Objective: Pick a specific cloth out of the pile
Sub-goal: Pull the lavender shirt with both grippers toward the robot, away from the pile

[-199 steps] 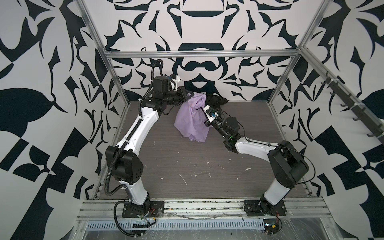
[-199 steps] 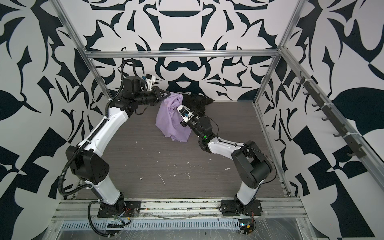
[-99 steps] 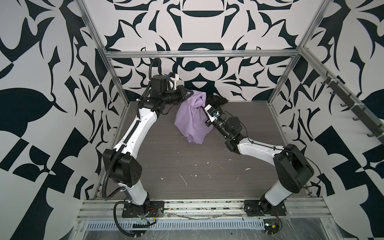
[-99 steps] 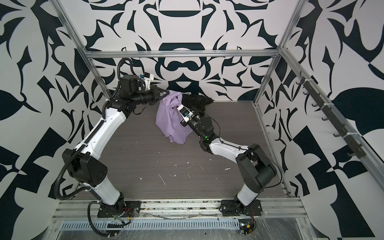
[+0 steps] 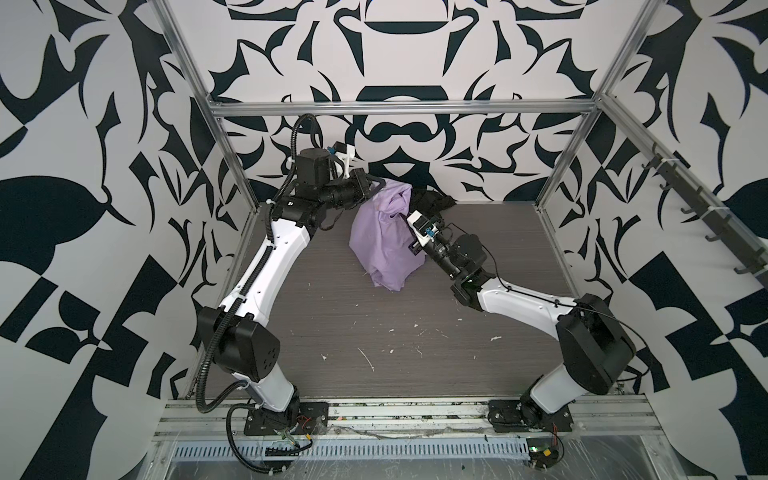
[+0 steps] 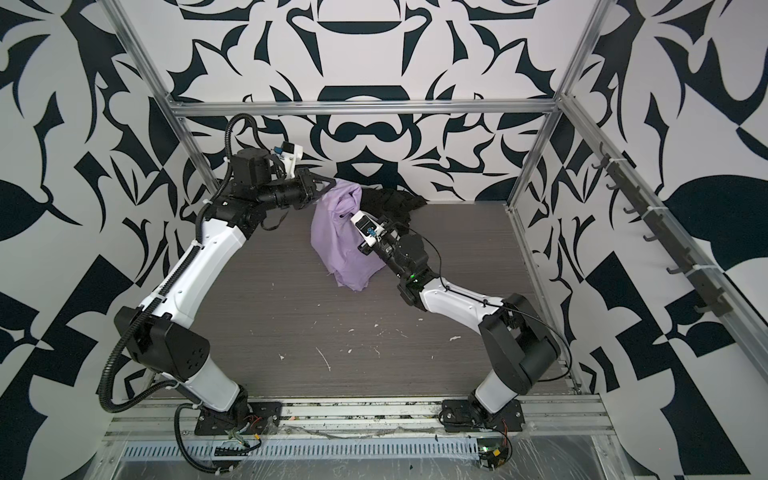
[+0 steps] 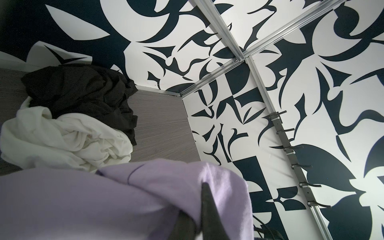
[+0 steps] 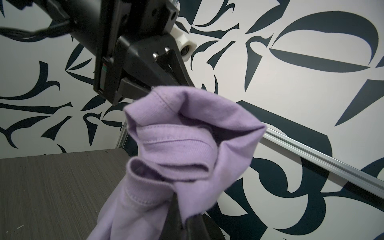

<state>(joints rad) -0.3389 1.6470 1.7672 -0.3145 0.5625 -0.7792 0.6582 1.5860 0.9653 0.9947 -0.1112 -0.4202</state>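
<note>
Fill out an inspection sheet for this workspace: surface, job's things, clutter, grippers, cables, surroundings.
Surface: grey wood-grain table, flat.
Job's things: lavender cloth lifted off the pile, hanging between both grippers; whether its lower end touches the table is unclear. Black cloth and white cloth lie by the back wall.
Clutter: small white scraps scattered on the table.
Grippers: left gripper shut on the lavender cloth's top edge; right gripper shut on a nearby fold.
Cables: black conduit along the left arm; thin cable on the right arm.
Surroundings: patterned walls, aluminium frame, hook rail.
</note>
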